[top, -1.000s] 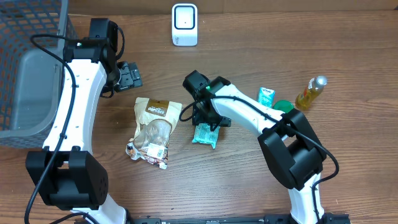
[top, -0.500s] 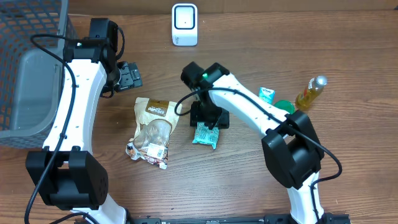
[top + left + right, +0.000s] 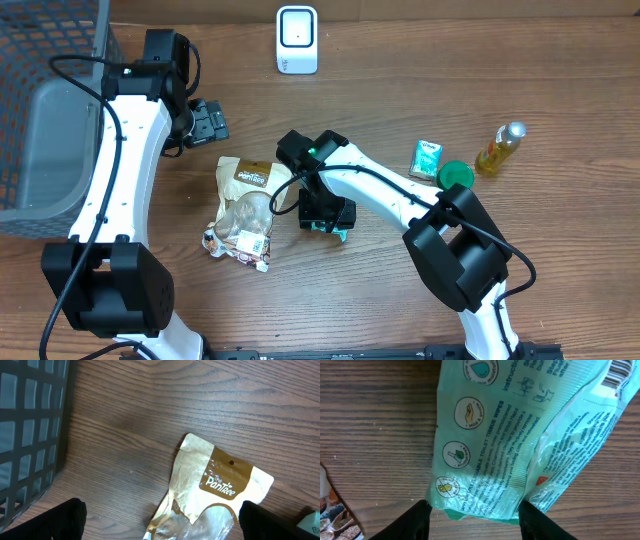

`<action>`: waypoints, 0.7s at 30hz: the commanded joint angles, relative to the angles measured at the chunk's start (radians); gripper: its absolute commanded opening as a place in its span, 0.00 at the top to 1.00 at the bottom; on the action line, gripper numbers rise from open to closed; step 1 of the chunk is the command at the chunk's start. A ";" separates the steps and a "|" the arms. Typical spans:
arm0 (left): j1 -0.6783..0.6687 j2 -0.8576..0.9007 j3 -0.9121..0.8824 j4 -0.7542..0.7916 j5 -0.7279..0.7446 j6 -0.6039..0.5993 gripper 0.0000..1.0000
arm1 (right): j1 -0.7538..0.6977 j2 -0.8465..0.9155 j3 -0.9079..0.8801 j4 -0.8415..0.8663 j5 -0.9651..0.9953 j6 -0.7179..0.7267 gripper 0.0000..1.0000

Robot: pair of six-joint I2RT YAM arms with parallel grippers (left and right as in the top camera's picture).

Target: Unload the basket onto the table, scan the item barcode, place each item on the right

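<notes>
— Where's the thing to be scanned?
— The mint-green plastic packet of wipes (image 3: 510,435) lies flat on the brown wooden worktop (image 3: 400,300), with its barcode (image 3: 621,370) showing at one corner. The right tool (image 3: 476,519) is down over the packet, its two black fingers (image 3: 415,520) either side of the packet's near end. Whether they pinch it, I cannot tell.
— And around it?
— Just beside the packet, on the left arm's side, there's a crinkled brown-and-gold snack pouch (image 3: 245,205). Well beyond the packet, near the worktop's far edge, stands a boxy white scanner (image 3: 297,40). On the packet's other side, well apart from it, are a small green-and-white carton (image 3: 427,158), a round green cap (image 3: 455,175) and a yellow bottle (image 3: 498,148).
— The left tool?
— The left tool (image 3: 210,122) hangs past the pouch from the packet, spread wide, holding nothing. A grey plastic basket (image 3: 50,60) sits further out.
</notes>
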 commanded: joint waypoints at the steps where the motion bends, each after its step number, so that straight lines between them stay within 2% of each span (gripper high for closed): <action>1: -0.007 0.001 0.016 0.001 -0.013 0.012 0.00 | -0.007 0.001 0.016 -0.016 -0.009 0.015 0.44; 6: -0.007 0.001 0.016 0.001 -0.013 0.012 0.00 | -0.028 0.000 0.084 -0.071 0.021 0.015 0.41; 21: -0.007 0.001 0.016 0.001 -0.013 0.012 0.00 | -0.040 0.002 0.043 -0.057 0.021 0.019 0.41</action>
